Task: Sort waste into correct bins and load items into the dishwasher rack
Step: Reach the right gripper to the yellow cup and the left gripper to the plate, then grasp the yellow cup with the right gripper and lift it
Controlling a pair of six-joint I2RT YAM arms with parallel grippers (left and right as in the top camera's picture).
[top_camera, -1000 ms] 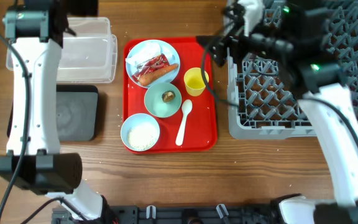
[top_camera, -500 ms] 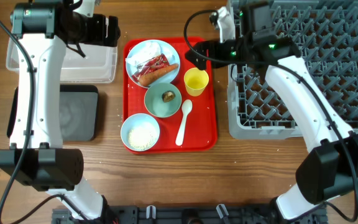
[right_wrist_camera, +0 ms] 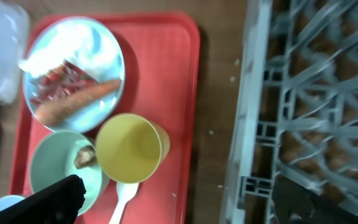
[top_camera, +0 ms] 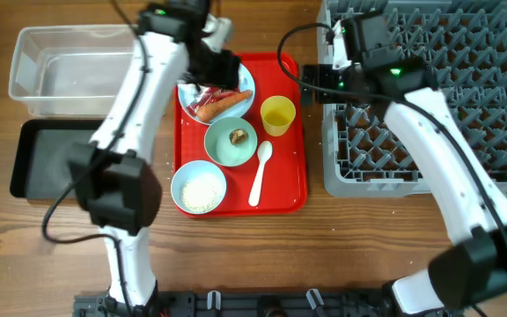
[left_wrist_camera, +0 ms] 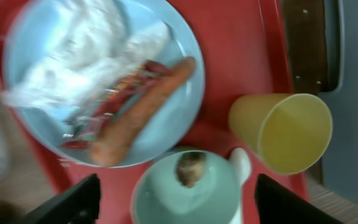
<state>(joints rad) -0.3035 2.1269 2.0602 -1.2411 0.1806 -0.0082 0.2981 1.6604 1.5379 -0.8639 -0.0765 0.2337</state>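
Orange carrot (left_wrist_camera: 143, 112) lies on the plate (left_wrist_camera: 182, 106), so I lower my partly open, empty left gripper (left_wrist_camera: 178, 202) across its middle.

Serving tray (top_camera: 284, 189): red, rectangular, with rounded corners and a low raised rim. It lies flat near the middle of the surface, long sides running front to back.
Surface (top_camera: 236, 255): brown wood grain running left to right. A bare strip shows just right of the tray.
Specks (right_wrist_camera: 237, 61): a few small pale specks on that strip; their kind cannot be told.
Rail (top_camera: 262, 304): dark bar along the near edge, partly cut off.
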